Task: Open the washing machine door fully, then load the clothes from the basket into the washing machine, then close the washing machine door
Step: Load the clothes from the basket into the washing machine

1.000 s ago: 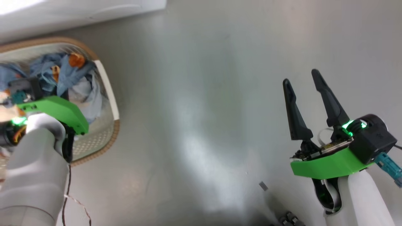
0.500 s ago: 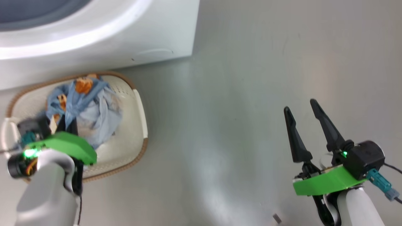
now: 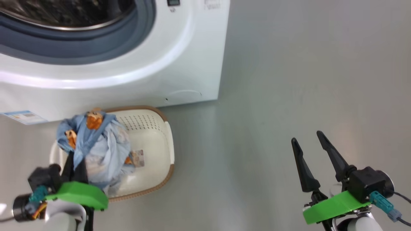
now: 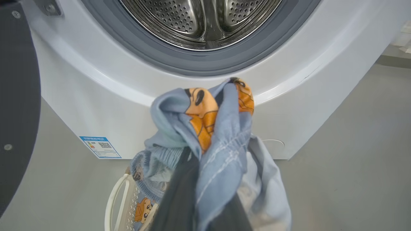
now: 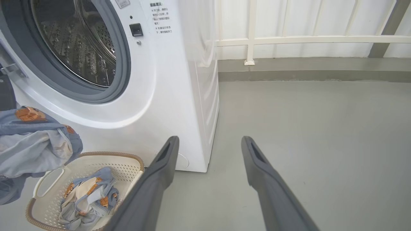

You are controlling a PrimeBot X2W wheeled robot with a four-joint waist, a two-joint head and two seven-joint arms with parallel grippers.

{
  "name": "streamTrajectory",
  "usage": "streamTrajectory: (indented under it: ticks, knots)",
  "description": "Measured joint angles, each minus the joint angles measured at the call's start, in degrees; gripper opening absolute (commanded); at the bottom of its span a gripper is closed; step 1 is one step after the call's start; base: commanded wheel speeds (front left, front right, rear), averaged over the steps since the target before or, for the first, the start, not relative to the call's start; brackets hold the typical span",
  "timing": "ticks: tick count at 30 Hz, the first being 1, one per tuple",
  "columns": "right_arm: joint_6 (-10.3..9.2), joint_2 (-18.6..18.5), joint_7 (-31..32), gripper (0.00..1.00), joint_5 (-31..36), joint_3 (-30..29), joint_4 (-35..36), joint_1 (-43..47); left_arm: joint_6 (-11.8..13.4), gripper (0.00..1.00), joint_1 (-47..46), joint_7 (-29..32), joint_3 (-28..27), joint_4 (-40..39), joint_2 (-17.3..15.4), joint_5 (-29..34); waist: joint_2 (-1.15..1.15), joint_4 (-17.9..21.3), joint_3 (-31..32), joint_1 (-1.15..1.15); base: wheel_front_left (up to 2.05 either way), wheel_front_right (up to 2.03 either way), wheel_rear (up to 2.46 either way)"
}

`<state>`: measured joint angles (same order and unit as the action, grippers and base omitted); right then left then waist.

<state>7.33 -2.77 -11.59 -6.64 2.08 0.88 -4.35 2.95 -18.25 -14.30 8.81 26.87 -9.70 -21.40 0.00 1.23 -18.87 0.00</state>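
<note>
Our left tool [image 3: 76,166] is shut tight on the clothes [image 4: 218,134]. The blue cloth with orange bears is bunched up around its two dark fingers [image 4: 179,199] and hangs down from them. Right below this tool sits the basket [image 3: 170,150] on the grey floor [image 3: 289,80]. A little heap [image 5: 86,195] of the same cloth lies inside the basket, not held by anything.

In front of the left tool, just past the basket, stands the washing machine [image 3: 192,48]. Its round hole is uncovered, and we look up from the tool into the shiny steel drum [image 4: 199,19] with its grey rubber ring [image 4: 167,61]. The door [image 4: 16,96] is swung out to the left of the left tool, and we see its dark grey inner side. A blue sticker [image 4: 100,147] is low on the white front.

Our right tool [image 3: 305,136] is well off to the right of the basket, above bare floor. Its two fingers stand wide apart with nothing between them. The washing machine is ahead of it and to its left.
</note>
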Motion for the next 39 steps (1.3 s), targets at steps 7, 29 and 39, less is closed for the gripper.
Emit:
streamTrajectory:
  ticks: [7, 29, 39]
  knots:
    - [0.00, 0.0, 1.8, 1.00, 0.0, -0.1, 1.2, 3.4, 1.2, 0.00, 7.5, 0.0, -0.3, -8.0, 0.2, 2.4, 0.00, -2.0, 5.0, 0.00, 0.00, 0.00, 0.00]
    - [0.00, 0.1, 4.6, 1.00, -0.1, -0.5, 3.3, 10.4, 5.4, 0.00, 21.8, 4.0, 0.9, -25.0, -2.3, 4.8, 0.00, -4.0, 15.0, 0.00, 0.00, 0.00, 0.00]
    - [0.00, 0.1, 5.4, 1.00, -0.1, -0.6, 4.1, 11.5, 5.9, 0.00, 22.9, 4.7, 1.6, -26.0, -2.4, 4.7, 0.00, -4.0, 16.8, 0.00, 0.00, 0.00, 0.00]
